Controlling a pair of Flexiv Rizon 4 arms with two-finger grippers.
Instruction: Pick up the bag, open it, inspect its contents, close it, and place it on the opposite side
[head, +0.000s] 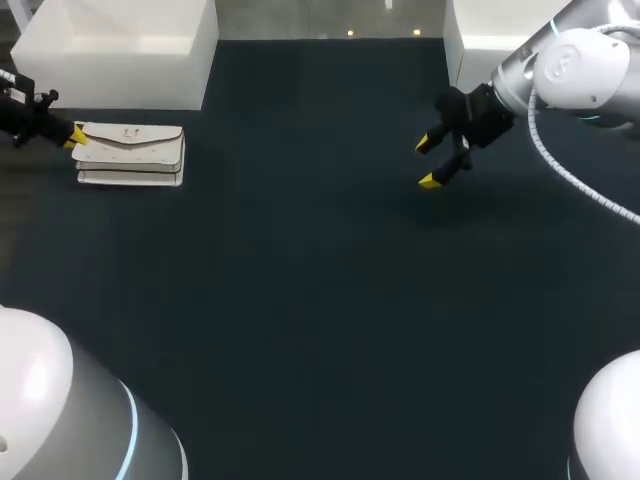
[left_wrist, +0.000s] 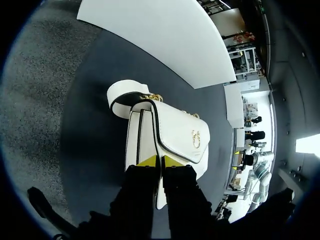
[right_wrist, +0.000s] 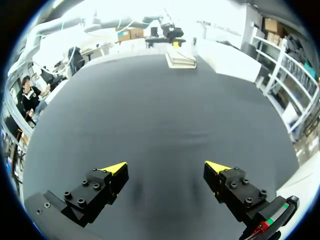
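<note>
Grasping of the bag (left_wrist: 175, 135) was judged to be the step in hand, with lifting, opening, inspection, closing and transfer not yet done. The left gripper (left_wrist: 161, 161) was seen with its yellow tips drawn close together, only a narrow slot being left between them. A thin, dark-trimmed edge at the near end of the bag was seated in that slot and appeared to be touched from both sides, so a pinch on the bag was inferred. Which panel was caught, flap or body, could not be determined.

Ahead of the fingers, the bag was laid flat on the table (head: 300, 300), with its flap down and its gold clasp (left_wrist: 196, 138) facing up. The white strap (left_wrist: 122, 92) was folded at the far end, away from the fingers. In the head view, the bag was located at the far left of the table, at the tip of the left arm.

The right gripper (head: 430, 162) was held well apart from the bag, over the right half of the table. Its fingers were spread wide, and nothing was held or touched.

For the next move, a secure pinch would be required before any lift, since a thin edge could slip or let the bag swing. The right gripper would then be needed at the flap.
</note>
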